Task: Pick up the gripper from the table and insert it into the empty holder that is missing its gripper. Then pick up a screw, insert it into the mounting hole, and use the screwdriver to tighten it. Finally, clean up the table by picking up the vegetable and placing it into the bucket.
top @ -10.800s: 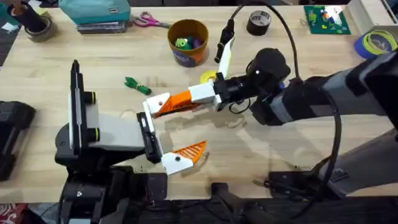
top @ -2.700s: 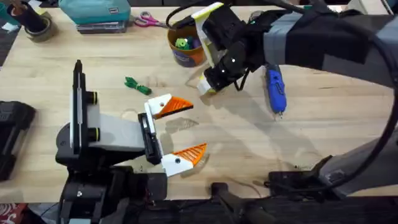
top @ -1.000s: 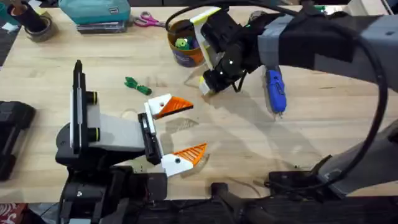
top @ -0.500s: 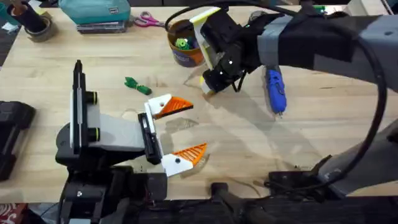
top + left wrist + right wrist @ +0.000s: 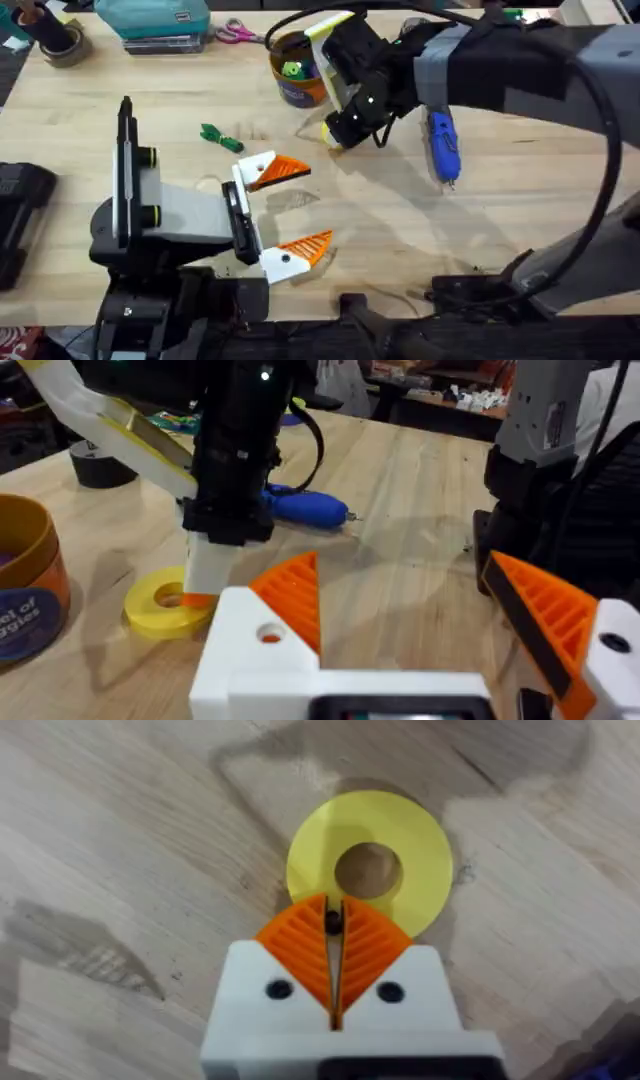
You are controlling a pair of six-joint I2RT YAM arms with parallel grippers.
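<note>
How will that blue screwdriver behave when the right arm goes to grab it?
The screwdriver lies on its side; its round body would probably roll if nudged. It looks rigid, and its smooth casing may slip between pads.

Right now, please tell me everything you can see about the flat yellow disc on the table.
The yellow disc is a flat ring with a round centre hole through which the wooden table shows. It looks like smooth plastic. It lies flat near the bucket and the blue screwdriver. The right gripper stands directly over its edge, fingers shut with nothing between them; I cannot tell whether the tips touch the disc.
</note>
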